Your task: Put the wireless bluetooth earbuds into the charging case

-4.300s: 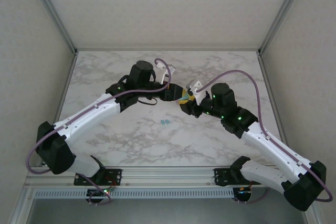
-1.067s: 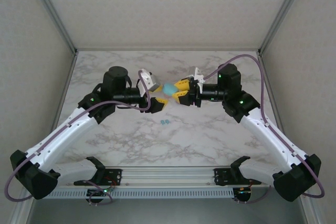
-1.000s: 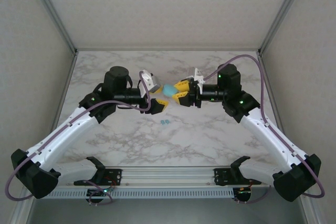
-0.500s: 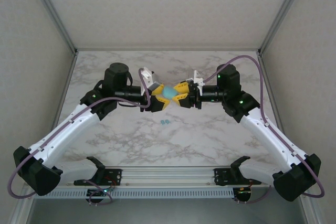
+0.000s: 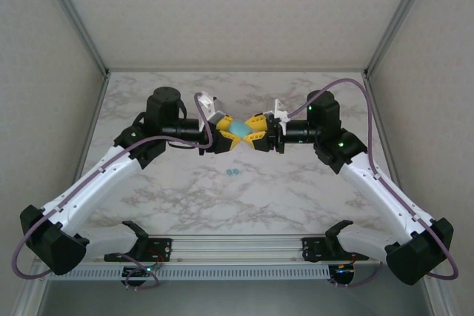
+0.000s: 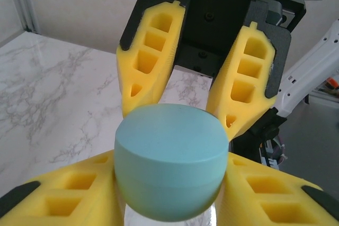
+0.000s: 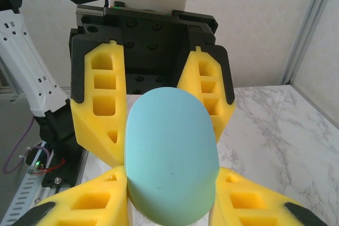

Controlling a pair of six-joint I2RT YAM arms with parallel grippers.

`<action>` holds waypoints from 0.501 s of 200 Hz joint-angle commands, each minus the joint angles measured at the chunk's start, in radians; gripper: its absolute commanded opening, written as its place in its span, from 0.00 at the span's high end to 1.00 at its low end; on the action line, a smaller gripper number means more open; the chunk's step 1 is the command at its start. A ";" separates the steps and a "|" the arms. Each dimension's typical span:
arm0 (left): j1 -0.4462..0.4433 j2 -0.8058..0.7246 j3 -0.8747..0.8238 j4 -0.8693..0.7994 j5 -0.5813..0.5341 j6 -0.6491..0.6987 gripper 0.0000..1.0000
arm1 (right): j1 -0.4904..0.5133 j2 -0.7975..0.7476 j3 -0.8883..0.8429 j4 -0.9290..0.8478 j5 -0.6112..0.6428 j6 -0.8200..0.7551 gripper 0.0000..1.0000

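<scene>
A teal-blue oval charging case [image 5: 239, 132] hangs in the air above the table's middle, lid closed. My left gripper [image 5: 228, 132] comes at it from the left and my right gripper [image 5: 252, 132] from the right, so the yellow fingers cross around it. In the left wrist view the case [image 6: 169, 168] sits pressed between my own lower fingers [image 6: 74, 194], with the right gripper's fingers [image 6: 148, 72] straddling it from above. The right wrist view shows the case's broad face [image 7: 170, 152] wedged between that gripper's pads. Two tiny teal-blue earbuds [image 5: 232, 172] lie on the marble below.
The marble table [image 5: 296, 197] is walled by metal frame posts [image 5: 74, 16] at the back corners. Purple cables [image 5: 348, 86] loop over both arms. A rail with the arm bases [image 5: 237, 246] runs along the near edge.
The left gripper rose and turned by the case and its fingers came in around it. The right gripper rose and turned too, now holding the case.
</scene>
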 commanded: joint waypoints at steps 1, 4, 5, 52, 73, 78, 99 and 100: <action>0.004 0.009 0.024 0.025 0.035 -0.013 0.60 | 0.009 -0.018 -0.023 0.044 0.007 -0.004 0.67; 0.005 0.009 0.025 0.024 0.036 -0.011 0.60 | 0.009 -0.019 -0.023 0.044 0.011 -0.004 0.67; 0.004 0.009 0.025 0.023 0.036 -0.011 0.60 | 0.009 -0.018 -0.023 0.044 0.011 -0.004 0.68; 0.004 0.011 0.028 0.031 0.043 -0.026 0.55 | 0.013 -0.018 -0.024 0.039 0.016 -0.013 0.67; 0.004 0.012 0.028 0.030 0.042 -0.026 0.53 | 0.013 -0.016 -0.022 0.037 0.012 -0.018 0.67; 0.005 0.011 0.028 0.029 0.043 -0.026 0.53 | 0.012 -0.013 -0.020 0.036 0.012 -0.018 0.67; 0.004 0.014 0.032 0.025 0.049 -0.023 0.52 | 0.013 -0.005 -0.014 0.028 0.002 -0.021 0.67; 0.004 0.014 0.032 0.024 0.049 -0.021 0.52 | 0.013 -0.005 -0.014 0.028 0.002 -0.021 0.67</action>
